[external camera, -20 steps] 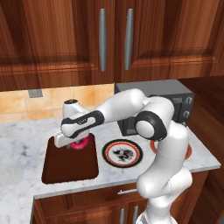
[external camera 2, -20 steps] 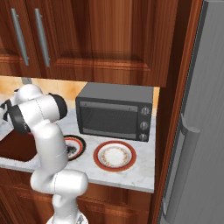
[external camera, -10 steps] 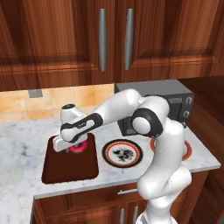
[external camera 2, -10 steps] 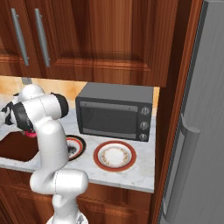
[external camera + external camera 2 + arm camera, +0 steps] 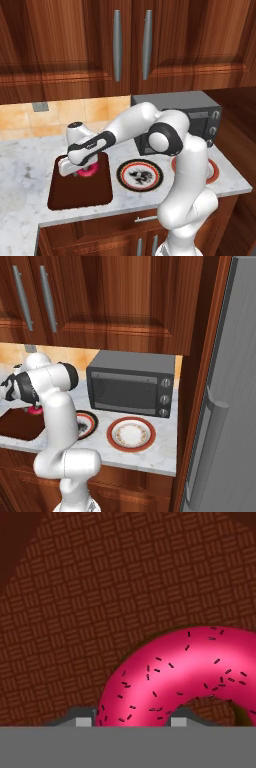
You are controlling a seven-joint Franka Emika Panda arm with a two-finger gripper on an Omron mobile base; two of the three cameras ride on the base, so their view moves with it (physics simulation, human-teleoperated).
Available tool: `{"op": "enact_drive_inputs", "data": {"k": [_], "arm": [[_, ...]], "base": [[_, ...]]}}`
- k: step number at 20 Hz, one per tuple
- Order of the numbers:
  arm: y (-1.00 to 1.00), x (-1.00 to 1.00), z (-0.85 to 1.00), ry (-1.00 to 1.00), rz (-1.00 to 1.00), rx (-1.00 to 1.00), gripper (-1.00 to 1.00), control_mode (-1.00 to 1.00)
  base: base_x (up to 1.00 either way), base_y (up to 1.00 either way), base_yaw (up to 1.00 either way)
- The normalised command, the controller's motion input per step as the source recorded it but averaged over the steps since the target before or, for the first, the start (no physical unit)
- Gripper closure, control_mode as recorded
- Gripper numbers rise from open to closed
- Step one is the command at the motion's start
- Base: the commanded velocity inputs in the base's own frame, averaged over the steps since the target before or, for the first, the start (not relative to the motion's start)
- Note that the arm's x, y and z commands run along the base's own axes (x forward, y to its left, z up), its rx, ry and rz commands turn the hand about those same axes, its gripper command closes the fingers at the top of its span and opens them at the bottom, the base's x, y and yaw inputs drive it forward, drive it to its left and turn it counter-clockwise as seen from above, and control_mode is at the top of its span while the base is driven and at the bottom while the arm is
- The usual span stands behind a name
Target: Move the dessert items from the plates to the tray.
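A: Where the arm reaches down at the left of the counter, what is logged first?
B: Item one, the gripper, low over the tray. In the hand view the gripper has its two tips either side of one arc of the donut; one fingertip sits at the outer edge, the other at the hole. The fingers are closed on that arc.

A: And the donut's place?
B: Item two, donut, pink frosted with dark sprinkles, over the far part of the tray, just beside the hand. Whether it rests on the woven tray surface or hangs just above it cannot be told. From the right base view a bit of pink donut shows by the arm, over the tray.

A: Plates?
B: Item three, black-rimmed plate with a dark splotchy centre, just right of the tray. Item four, orange-red-rimmed plate, in front of the grey oven; partly hidden behind the arm in the left base view. The small pale morsel cannot be made out.
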Motion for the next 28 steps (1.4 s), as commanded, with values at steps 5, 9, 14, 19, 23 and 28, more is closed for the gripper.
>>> {"op": "enact_drive_inputs", "data": {"k": [5,9,14,19,23,28], "arm": [[0.0,0.0,0.0,0.0,0.0,0.0,-1.0,-1.0],[0.0,0.0,0.02,0.0,0.0,0.0,-1.0,-1.0],[0.0,0.0,0.38,-0.01,0.0,0.0,-1.0,-1.0],[-0.02,-0.18,0.48,-0.01,0.0,0.0,-1.0,-1.0],[-0.14,-0.39,0.11,0.0,0.0,0.0,-1.0,-1.0],[-0.2,-0.26,0.07,0.0,0.0,0.0,-1.0,-1.0]], "base": [[0.0,0.0,0.0],[0.0,0.0,0.0],[0.0,0.0,0.0],[0.0,0.0,0.0],[0.0,0.0,0.0],[0.0,0.0,0.0]]}}
